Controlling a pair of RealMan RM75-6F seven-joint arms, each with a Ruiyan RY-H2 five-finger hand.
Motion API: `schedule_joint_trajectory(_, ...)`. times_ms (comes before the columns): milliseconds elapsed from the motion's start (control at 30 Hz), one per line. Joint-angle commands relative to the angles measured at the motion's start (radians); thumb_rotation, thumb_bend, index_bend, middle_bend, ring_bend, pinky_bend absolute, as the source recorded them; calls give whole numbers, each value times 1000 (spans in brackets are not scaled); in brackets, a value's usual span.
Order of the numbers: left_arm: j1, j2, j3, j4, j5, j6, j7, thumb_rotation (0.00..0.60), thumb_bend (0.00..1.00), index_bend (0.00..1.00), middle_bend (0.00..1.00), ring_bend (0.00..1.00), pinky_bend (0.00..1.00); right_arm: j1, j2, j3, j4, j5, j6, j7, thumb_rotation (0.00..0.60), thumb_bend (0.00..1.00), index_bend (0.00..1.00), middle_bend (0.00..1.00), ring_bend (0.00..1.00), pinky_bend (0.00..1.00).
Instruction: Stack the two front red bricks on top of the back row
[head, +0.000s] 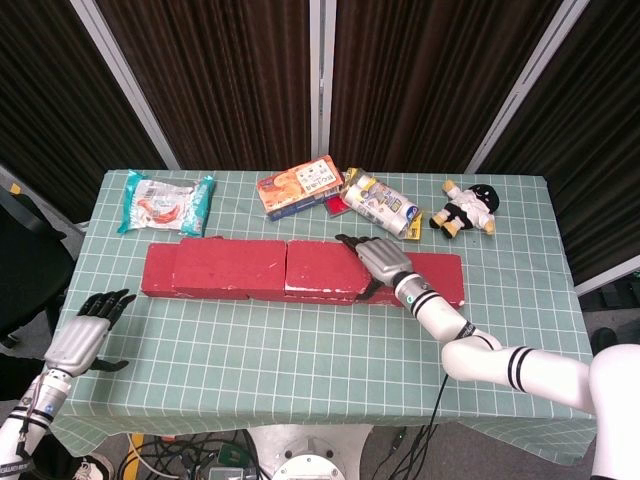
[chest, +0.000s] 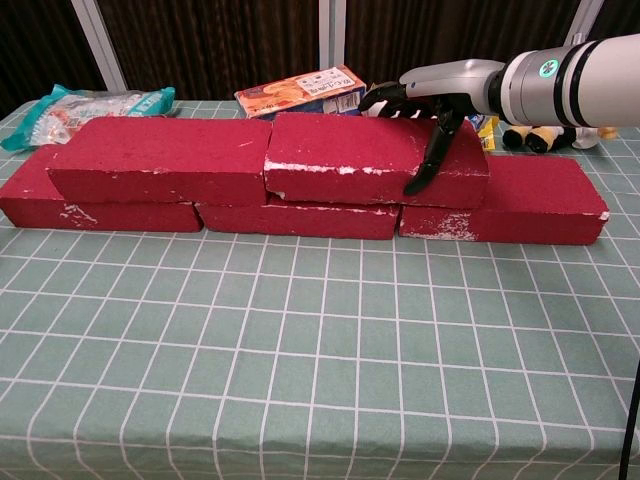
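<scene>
Two red bricks lie end to end on top of a back row of red bricks (chest: 530, 200). The left upper brick (head: 228, 263) (chest: 160, 158) rests alone. My right hand (head: 380, 258) (chest: 435, 90) grips the right end of the right upper brick (head: 320, 265) (chest: 345, 155), fingers over its top and thumb down its front face. That brick's left end touches the left upper brick. My left hand (head: 85, 335) hangs off the table's left front corner, fingers spread, holding nothing.
Behind the bricks lie a snack bag (head: 166, 201), an orange box (head: 298, 185), a tilted can-like package (head: 382, 203) and a small doll (head: 465, 210). The green checked tablecloth (head: 300, 350) spreads in front of the bricks.
</scene>
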Motion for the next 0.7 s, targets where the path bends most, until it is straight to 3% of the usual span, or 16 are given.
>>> schedule_joint_trajectory(33,0,1,0,1,-1,0,0,600,1,34,0,0,0,3,-2,-2,0,3,1,-1,600,53,36,263,163,221)
schedule_joint_trajectory(700,4,6,0,27,-6,-6,-40,600,1,34,0,0,0,37,-32,-21,27,56,-4,-20,600,53,37,246,163,216)
